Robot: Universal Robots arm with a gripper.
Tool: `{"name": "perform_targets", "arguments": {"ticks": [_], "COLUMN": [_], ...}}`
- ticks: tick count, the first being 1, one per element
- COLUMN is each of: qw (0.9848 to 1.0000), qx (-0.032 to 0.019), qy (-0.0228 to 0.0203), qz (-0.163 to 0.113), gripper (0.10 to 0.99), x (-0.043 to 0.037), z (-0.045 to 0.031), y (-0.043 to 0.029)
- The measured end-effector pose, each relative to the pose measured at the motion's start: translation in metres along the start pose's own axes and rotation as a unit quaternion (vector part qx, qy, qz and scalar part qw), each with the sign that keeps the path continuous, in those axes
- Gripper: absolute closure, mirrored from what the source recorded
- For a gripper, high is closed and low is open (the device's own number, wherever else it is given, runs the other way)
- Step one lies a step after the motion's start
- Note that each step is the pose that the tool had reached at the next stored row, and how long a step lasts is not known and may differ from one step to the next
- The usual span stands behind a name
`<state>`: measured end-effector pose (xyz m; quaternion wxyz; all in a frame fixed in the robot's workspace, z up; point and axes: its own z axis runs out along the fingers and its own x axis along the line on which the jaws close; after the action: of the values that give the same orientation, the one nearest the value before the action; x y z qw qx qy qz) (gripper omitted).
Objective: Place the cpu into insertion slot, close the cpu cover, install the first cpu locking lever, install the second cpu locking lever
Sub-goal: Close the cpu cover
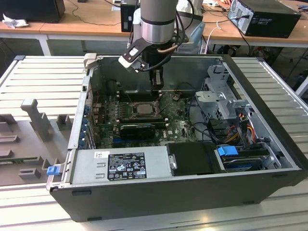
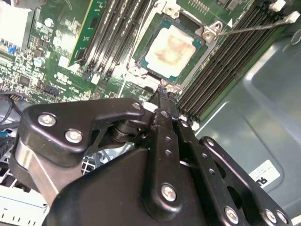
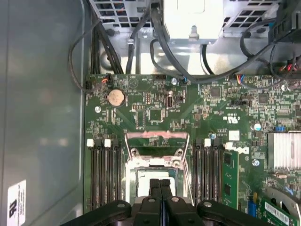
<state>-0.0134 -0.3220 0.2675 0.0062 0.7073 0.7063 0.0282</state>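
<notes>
The gripper [image 3: 160, 181], its 2 black fingers [image 3: 154, 188] pressed together, hangs over the pale cpu [image 3: 143, 182] lying in the insertion slot [image 3: 179, 177]. The cpu cover [image 3: 157, 140] is swung open beside the slot, and black memory slots [image 3: 104, 174] flank it on 2 sides.

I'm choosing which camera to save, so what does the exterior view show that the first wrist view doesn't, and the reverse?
The exterior view adds the whole open computer case, its labelled power supply, the arm reaching in from above and the ribbed grey bench. The first wrist view adds close board detail: a coin battery, a finned heatsink and black cables along the board's edge. Both share the green motherboard, the cpu on it and the shut tool close by the cpu.
</notes>
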Motion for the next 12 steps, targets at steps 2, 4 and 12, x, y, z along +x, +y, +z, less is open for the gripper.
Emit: {"name": "perform_targets", "arguments": {"ticks": [2, 4, 12], "qw": [1.0, 1.0, 1.0], "qx": [0.0001, 0.0003, 0.0004], "qy": [0.0, -0.0001, 0.0001], "qz": [0.0, 0.0, 0.0], "gripper": [0.98, 0.98, 0.98], "x": [0.0, 0.0, 0.0001], "z": [0.0003, 0.0001, 0.0025], "y": [0.006, 0.0172, 0.0647]}}
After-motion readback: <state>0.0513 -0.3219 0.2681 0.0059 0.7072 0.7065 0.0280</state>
